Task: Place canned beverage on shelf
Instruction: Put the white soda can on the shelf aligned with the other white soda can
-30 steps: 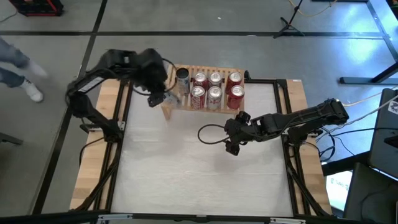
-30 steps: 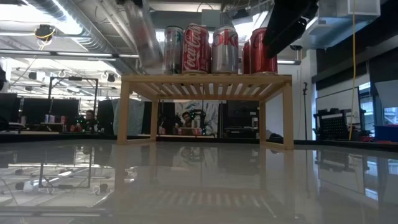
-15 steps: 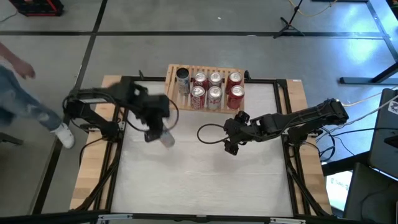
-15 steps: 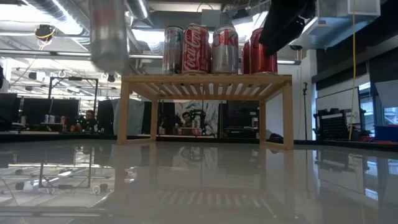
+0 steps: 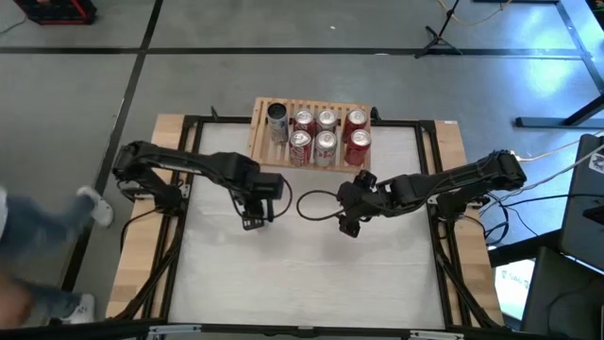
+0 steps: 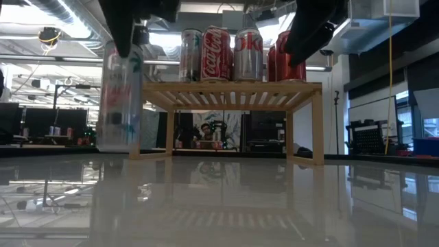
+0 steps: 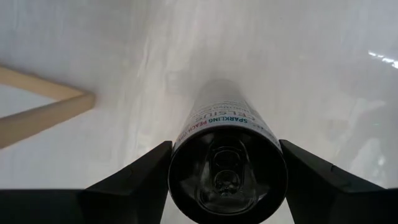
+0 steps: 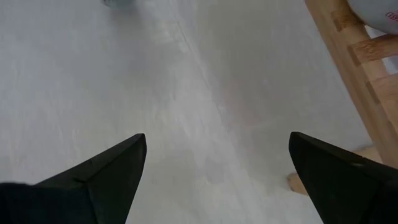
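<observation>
- Pale silver can (image 7: 227, 134) (lettered "SPARKLING PEACH"), upright just above the white table (image 5: 302, 274), clamped by left gripper (image 5: 255, 215)
- Shelf (image 5: 260, 123) carries seven cans (image 5: 326, 144)
- Right gripper (image 5: 350, 215) spread wide, empty

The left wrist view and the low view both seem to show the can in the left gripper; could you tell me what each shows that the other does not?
Only the left wrist view shows the can's top with its pull tab and the words "sparkling peach".

Only the low view shows the wooden shelf's slatted top carrying a row of cans, including a Coca-Cola can, and the room behind.

Both show the left gripper closed on that slim can, upright over the white table.
</observation>
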Controlling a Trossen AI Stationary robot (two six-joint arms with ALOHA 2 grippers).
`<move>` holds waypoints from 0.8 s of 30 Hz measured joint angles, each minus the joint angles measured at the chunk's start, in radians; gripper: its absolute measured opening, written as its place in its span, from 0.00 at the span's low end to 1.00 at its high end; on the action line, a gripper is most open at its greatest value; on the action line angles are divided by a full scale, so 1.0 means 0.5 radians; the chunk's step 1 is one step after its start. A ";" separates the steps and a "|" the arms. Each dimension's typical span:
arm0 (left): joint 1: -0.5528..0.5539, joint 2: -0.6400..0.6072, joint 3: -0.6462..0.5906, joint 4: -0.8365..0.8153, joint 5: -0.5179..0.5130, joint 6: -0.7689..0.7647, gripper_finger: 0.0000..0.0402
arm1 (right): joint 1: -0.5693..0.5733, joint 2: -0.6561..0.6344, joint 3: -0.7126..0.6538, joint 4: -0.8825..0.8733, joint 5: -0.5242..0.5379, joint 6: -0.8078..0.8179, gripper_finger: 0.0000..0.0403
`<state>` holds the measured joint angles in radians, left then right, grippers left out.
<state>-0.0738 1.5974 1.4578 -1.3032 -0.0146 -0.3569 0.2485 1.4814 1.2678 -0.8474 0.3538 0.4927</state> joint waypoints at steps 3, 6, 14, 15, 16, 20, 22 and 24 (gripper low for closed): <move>0.000 0.049 -0.001 0.048 -0.004 0.003 0.61 | 0.000 0.000 0.000 0.004 -0.015 0.000 0.95; -0.008 0.072 0.000 0.100 0.009 0.015 0.61 | 0.000 0.000 0.000 0.003 -0.015 0.000 0.95; -0.018 0.072 -0.001 0.123 0.014 0.001 0.61 | 0.000 0.000 0.000 0.004 -0.018 -0.001 0.95; -0.015 0.072 0.000 0.125 0.014 -0.003 0.62 | 0.000 0.000 0.000 0.003 -0.018 -0.001 0.95; -0.013 0.072 0.000 0.128 0.014 -0.010 0.62 | 0.000 0.000 0.000 0.003 -0.018 -0.001 0.95; -0.014 0.072 -0.001 0.130 0.013 -0.013 0.63 | 0.000 0.000 0.000 0.004 -0.017 -0.001 0.95; -0.014 0.072 0.000 0.130 0.019 -0.013 0.66 | 0.000 0.000 0.000 0.013 -0.017 -0.002 0.95; -0.014 0.072 -0.001 0.133 0.020 -0.014 0.70 | -0.001 0.000 0.000 0.019 -0.016 -0.007 0.95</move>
<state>-0.0807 1.6332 1.4575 -1.2368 -0.0048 -0.3637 0.2483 1.4815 1.2678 -0.8377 0.3458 0.4892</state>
